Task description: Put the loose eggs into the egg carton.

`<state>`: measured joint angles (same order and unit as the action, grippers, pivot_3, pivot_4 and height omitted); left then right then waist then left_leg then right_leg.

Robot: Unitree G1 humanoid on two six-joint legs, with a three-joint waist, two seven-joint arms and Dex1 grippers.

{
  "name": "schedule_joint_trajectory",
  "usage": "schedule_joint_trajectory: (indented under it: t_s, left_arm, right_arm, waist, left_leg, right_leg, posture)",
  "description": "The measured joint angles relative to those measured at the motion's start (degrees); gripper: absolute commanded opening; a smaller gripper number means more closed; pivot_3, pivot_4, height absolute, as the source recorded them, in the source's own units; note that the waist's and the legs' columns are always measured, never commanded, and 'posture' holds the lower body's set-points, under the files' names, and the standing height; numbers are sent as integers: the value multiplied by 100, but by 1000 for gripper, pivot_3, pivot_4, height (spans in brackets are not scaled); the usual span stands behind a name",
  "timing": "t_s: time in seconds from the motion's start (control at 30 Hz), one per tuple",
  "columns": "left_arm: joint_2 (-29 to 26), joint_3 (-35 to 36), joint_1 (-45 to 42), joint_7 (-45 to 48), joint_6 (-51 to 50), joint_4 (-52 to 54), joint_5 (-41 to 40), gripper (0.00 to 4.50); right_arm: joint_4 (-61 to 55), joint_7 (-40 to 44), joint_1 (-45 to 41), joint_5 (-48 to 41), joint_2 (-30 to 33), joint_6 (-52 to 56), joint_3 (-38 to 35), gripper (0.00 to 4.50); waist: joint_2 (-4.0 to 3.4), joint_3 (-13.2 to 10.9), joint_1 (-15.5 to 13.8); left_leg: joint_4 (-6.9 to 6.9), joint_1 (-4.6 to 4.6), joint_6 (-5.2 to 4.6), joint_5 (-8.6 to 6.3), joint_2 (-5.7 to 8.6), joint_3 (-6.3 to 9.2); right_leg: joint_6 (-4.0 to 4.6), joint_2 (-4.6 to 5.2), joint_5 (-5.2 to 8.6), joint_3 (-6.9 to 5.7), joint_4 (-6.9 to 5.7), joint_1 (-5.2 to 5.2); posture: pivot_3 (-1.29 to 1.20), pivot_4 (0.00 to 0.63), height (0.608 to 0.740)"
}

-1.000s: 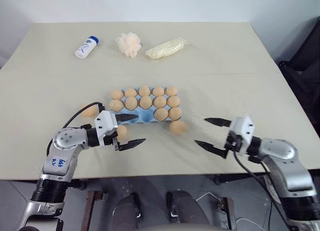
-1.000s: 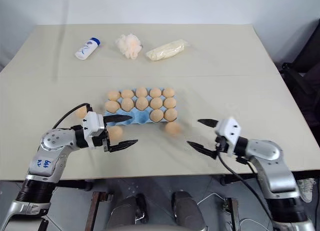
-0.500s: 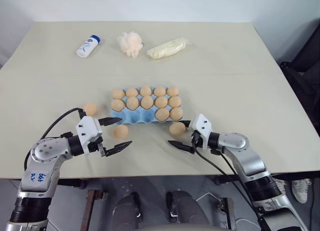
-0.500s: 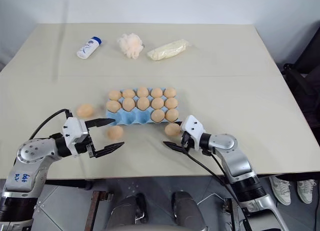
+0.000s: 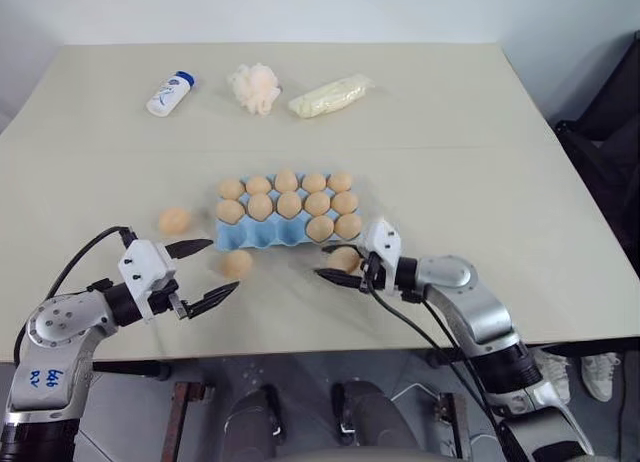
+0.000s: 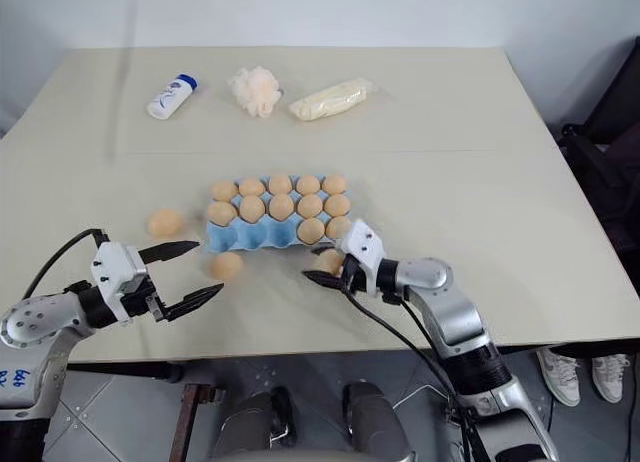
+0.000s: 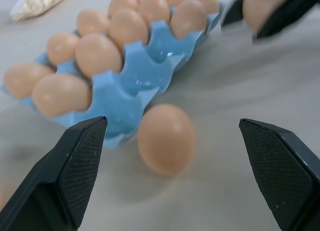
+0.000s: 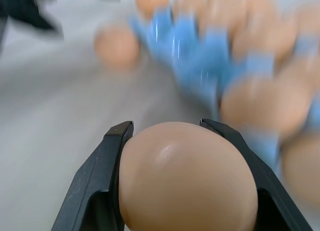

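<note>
Beige and broad, the counter [image 5: 480, 162] carries everything, with grey floor showing below its near edge; nearest of all sit the two arms, both reaching in low over the near part of the surface. On the robot's left, the left hand [image 5: 200, 275] points inward and roughly level with its two black fingers spread as wide as they go and nothing between them; one of the loose eggs [image 5: 237, 264] lies on the counter just beyond its tips, just beside the carton's near left corner. On the robot's right, the right hand [image 6: 327, 263] points across toward the left, close to level, and its fingers [image 8: 107, 156] are clamped on either side of an egg [image 8: 187, 178] at the carton's near right corner; so the step in hand looks like the pick-up of that egg.

Next, I judge, comes a lift clear of the counter and a short carry over the egg carton [image 5: 262, 236], whose near row shows bare blue cups on the left; the egg must be lowered into a bare cup before release, without knocking its neighbours.

Farther out, a third loose egg [image 5: 174, 220] rests well left of the carton; the back two rows are full. At the far edge lie a white bottle [image 5: 171, 93], a pale puff ball [image 5: 255, 87] and a yellowish packet [image 5: 331, 95].
</note>
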<state>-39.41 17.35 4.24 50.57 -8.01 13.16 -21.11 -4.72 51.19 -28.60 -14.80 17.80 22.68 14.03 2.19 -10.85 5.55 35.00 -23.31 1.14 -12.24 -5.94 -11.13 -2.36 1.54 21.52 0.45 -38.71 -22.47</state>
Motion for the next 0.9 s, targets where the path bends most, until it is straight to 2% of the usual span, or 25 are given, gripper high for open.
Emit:
schedule_joint_trajectory:
  t_s: [0.1, 0.2, 0.33, 0.37, 0.47, 0.57, 0.73, 0.83, 0.9]
  left_arm:
    - [7, 147, 124, -58, 16, -16, -2, 4500]
    - [18, 295, 138, -161, 19, -45, -15, 4500]
    - [34, 310, 123, -249, 15, -41, -65, 4500]
    - [35, 310, 123, -261, 12, -39, -74, 4500]
    - [35, 310, 127, -313, -5, -16, -103, 4500]
    - [37, 310, 181, -357, -16, 59, -121, 4500]
    - [38, 369, 285, -380, -63, 188, -169, 4500]
    - [38, 396, 257, -406, -80, 182, -195, 4500]
    - [49, 300, 99, -402, -94, 185, -208, 4500]
  right_arm:
    - [204, -109, -567, 25, -361, 66, 96, 1824]
    - [1128, -272, -1301, 306, -827, -171, 274, 1824]
    - [2375, -465, -1801, 688, -1194, -802, 387, 1824]
    - [2663, -518, -1841, 770, -1247, -974, 386, 2516]
    - [2965, -493, -1909, 831, -1330, -1291, 373, 3439]
    - [2906, -311, -1867, 822, -1309, -1326, 369, 4453]
    - [1950, 89, -1428, 563, -843, -1021, 301, 4485]
    - [1211, 377, -1121, 301, -341, -967, 36, 4485]
    - [683, 874, -633, -57, 158, -1188, -232, 4485]
  waist:
    - [1, 1, 14]
    - [1, 1, 73]
    - [2, 1, 77]
    - [2, 1, 76]
    - [2, 1, 83]
    - [2, 1, 91]
    - [1, 1, 79]
    - [2, 1, 73]
    - [2, 1, -8]
  left_leg:
    - [-2, -1, 0, -2, 0, 2]
    - [-2, -2, 3, 1, 1, -1]
    - [-3, -6, -12, 15, 1, -3]
    - [-3, -11, -13, 14, 1, -3]
    - [-3, -14, -14, 9, 1, -6]
    - [-5, -13, -12, 9, -2, -6]
    - [-6, -14, -8, 7, -3, -5]
    - [-6, -13, 15, -9, -3, -5]
    - [-7, -12, 13, -11, -1, 4]
  right_leg:
    - [4, 1, 2, -3, 1, -1]
    - [4, 2, 2, -4, 1, -1]
    - [2, 2, 2, -6, 10, -1]
    - [2, 2, 2, -7, 15, -3]
    - [-1, 3, 3, -5, 18, -4]
    - [-1, 1, 3, -4, 17, -6]
    - [-1, 1, 3, -5, 17, -7]
    - [-1, 2, 3, -6, 21, -4]
    - [-1, 1, 3, -13, 35, 6]
  posture:
    - [0, 150, 740]
    - [0, 150, 740]
    - [0, 150, 740]
    - [0, 150, 740]
    - [0, 150, 740]
    - [0, 150, 740]
    - [0, 150, 740]
    - [0, 150, 740]
    - [0, 150, 740]
